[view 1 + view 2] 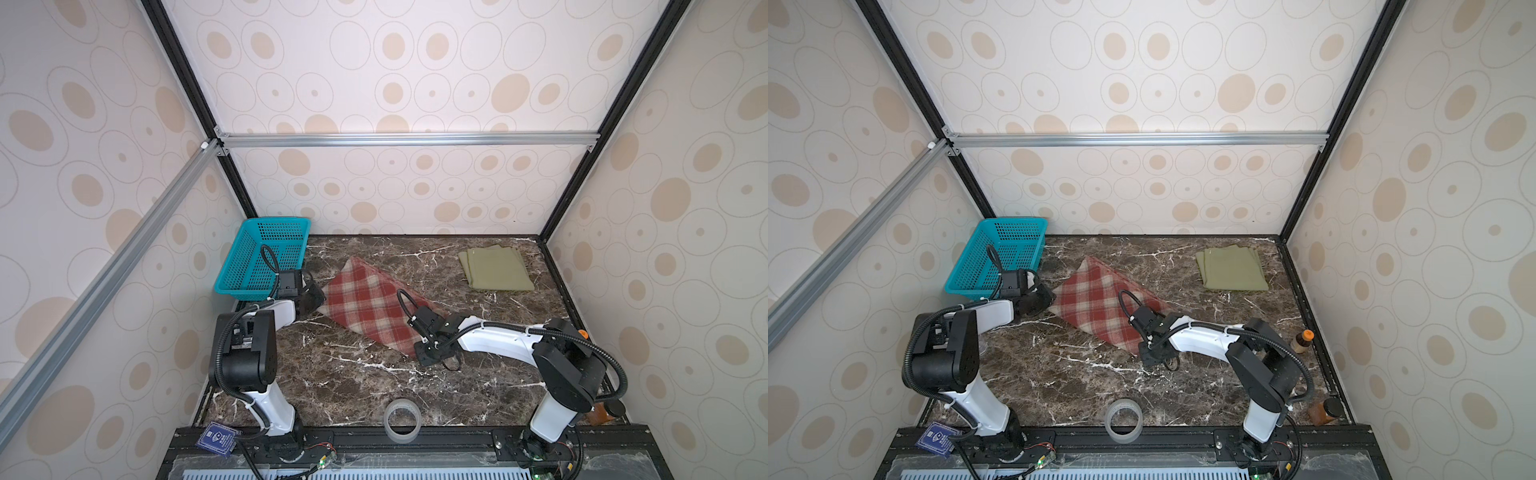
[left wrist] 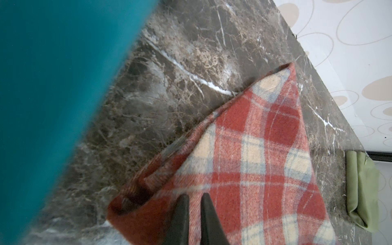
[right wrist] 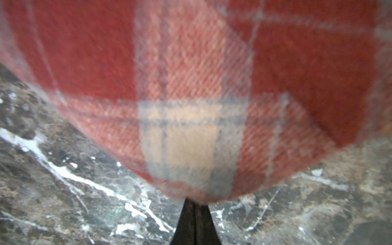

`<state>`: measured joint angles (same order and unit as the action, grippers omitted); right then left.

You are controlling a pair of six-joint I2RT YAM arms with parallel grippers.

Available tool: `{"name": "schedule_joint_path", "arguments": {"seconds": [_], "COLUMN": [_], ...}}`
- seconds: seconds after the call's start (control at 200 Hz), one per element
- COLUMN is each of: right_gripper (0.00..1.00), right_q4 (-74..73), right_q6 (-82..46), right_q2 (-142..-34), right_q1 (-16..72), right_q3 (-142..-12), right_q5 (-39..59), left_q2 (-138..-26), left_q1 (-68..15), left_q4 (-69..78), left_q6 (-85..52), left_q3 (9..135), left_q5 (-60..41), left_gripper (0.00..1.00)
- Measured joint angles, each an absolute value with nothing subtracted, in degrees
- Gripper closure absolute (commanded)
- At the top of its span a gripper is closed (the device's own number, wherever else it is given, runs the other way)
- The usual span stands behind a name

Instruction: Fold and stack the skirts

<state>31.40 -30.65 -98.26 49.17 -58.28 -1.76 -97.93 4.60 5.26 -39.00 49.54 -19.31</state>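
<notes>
The red-and-cream plaid skirt (image 1: 365, 307) (image 1: 1096, 307) lies folded and slanted in the middle of the marble table (image 1: 353, 386). My left gripper (image 1: 321, 302) (image 1: 1051, 301) is at its left corner; in the left wrist view the gripper (image 2: 195, 196) is slightly open at the plaid skirt (image 2: 254, 159), with cloth between the narrow jaws. My right gripper (image 1: 417, 353) (image 1: 1144, 353) is at the near right corner. In the right wrist view its closed jaws are at the plaid skirt's (image 3: 191, 84) edge. The olive-green skirt (image 1: 496, 268) (image 1: 1231, 268) (image 2: 360, 186) lies folded at the back right.
A teal mesh basket (image 1: 266, 257) (image 1: 1000, 257) (image 2: 53, 95) stands at the back left, close behind the left gripper. A roll of clear tape (image 1: 402, 419) (image 1: 1123, 419) sits at the front edge. An orange-capped bottle (image 1: 1302, 340) and a brown jar (image 1: 1325, 411) stand by the right wall.
</notes>
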Motion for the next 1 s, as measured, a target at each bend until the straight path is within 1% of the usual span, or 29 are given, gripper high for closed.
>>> {"name": "schedule_joint_path", "arguments": {"seconds": [0.21, 0.47, 0.665, 0.865, 1.0], "right_gripper": [0.94, 0.93, 0.95, 0.97, 0.97], "right_q4": [35.2, 36.4, 33.4, 29.9, 28.9], "right_q6": [-30.6, -29.5, -28.8, -29.1, -29.4], "right_q2": [-95.7, -92.9, -97.3, -103.0, -104.0], "right_q1": [49.2, 49.2, 49.1, 49.1, 49.1], "right_q3": [-58.5, -65.8, -70.1, -70.3, -69.4], "right_q5": [-2.8, -3.0, -3.2, -2.8, -2.2], "left_q2": [-92.7, -89.3, -93.4, -100.5, -101.9], "left_q1": [4.6, 4.7, 4.7, 4.7, 4.7], "left_q4": [4.3, 3.0, 4.7, 7.3, 9.3], "left_q6": [-39.3, -39.4, -39.4, -39.8, -40.0], "left_q3": [44.3, 45.1, 49.8, 52.8, 52.6], "left_q5": [-19.5, -20.9, -21.6, -21.8, -22.0], "left_gripper": [0.87, 0.85, 0.86, 0.87, 0.87]}}
